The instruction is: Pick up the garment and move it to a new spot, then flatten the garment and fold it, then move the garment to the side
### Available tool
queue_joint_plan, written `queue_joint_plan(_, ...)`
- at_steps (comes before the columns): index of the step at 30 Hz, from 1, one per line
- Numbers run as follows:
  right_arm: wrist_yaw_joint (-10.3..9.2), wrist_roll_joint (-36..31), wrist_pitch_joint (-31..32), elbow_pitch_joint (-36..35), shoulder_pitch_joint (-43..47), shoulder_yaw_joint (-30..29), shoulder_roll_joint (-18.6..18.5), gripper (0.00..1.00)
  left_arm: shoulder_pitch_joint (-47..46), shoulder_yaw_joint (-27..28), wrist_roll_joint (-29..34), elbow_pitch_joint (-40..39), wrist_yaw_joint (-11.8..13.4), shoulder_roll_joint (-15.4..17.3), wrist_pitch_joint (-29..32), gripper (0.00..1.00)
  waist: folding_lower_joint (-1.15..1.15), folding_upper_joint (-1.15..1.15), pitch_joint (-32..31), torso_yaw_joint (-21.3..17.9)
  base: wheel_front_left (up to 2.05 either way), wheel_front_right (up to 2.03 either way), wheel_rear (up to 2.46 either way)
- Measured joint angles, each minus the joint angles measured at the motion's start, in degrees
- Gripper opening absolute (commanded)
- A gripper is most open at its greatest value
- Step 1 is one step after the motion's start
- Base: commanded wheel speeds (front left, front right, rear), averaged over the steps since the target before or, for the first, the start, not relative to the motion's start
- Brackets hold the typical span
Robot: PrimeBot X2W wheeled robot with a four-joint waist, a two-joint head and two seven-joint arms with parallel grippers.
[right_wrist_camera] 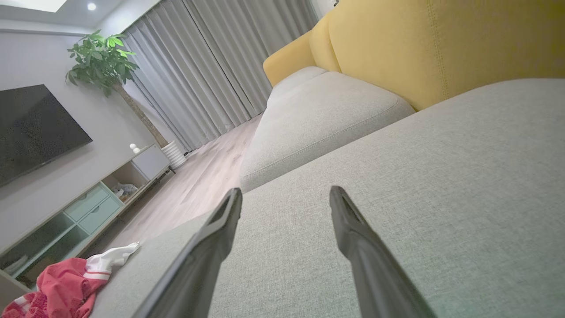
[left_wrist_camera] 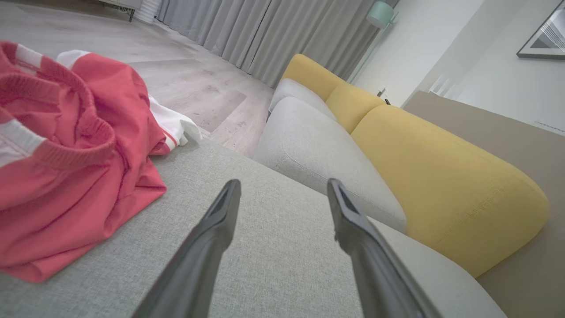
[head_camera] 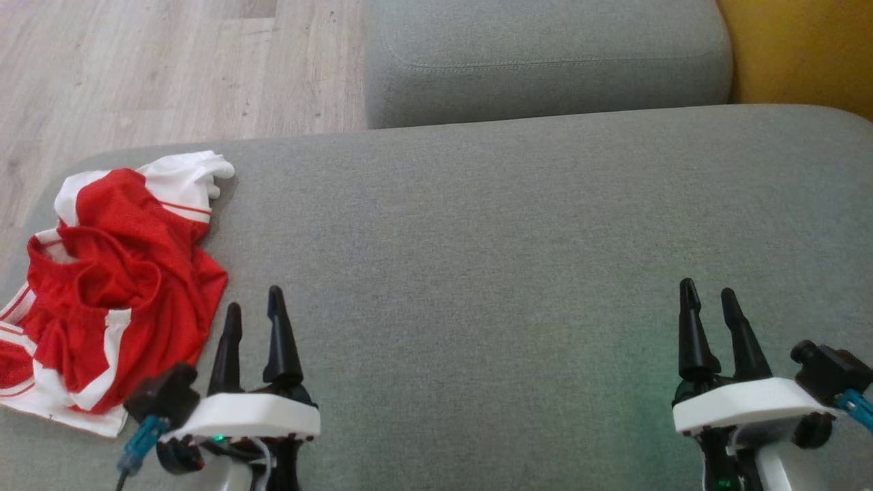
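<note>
Close to the robot, the left gripper [head_camera: 254,298] and the right gripper [head_camera: 708,288] sit low over the big grey seat [head_camera: 477,273]. Their fingers are spread wide and hold nothing, I think so they are ready to grab. The left one is just beside the garment [head_camera: 116,273], a red and white heap bunched up at the seat's left end, not picked up yet. Further off are a smaller grey seat [head_camera: 545,61], the wood floor [head_camera: 136,68] and a yellow cushion [head_camera: 798,48]. I count two grippers, one garment and two grey seats

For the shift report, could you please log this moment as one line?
stage: before pickup | red-and-white sports garment: crumpled, left end of grey sofa cushion | left gripper: open, beside it | right gripper: open, empty
</note>
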Motion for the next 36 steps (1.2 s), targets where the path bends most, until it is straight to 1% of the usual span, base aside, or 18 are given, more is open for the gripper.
queue_joint_plan(5,0.00,-3.9,-0.7,0.0,0.0,0.0,0.0,1.00,-0.3,-1.1,3.0,0.4,0.7,0.0,-0.7,1.00,0.00,0.00,-0.1,0.3,0.00,0.00,0.00)
queue_joint_plan(12,0.00,-9.5,-1.9,0.4,0.0,0.7,0.0,1.00,-0.8,-2.6,7.6,1.9,3.0,0.0,-1.7,1.00,0.00,0.00,-0.1,0.5,0.00,0.00,0.00)
queue_joint_plan(24,0.01,-18.2,-3.8,0.9,0.0,1.5,0.0,1.00,-2.8,-3.5,15.4,5.3,3.3,0.1,-3.8,1.00,0.00,0.00,0.1,0.7,0.00,0.00,0.00)
queue_joint_plan(29,0.01,-21.9,-4.8,1.2,0.0,1.4,0.0,1.00,-3.4,-3.8,18.8,7.4,4.5,0.1,-4.8,1.00,0.00,0.00,0.0,0.8,0.00,0.00,0.00)
queue_joint_plan(36,0.02,-26.4,-5.9,1.2,0.0,0.6,0.0,1.00,-3.6,-5.7,22.7,10.1,6.1,0.1,-5.8,1.00,0.00,0.00,-0.2,1.0,0.00,0.00,0.00)
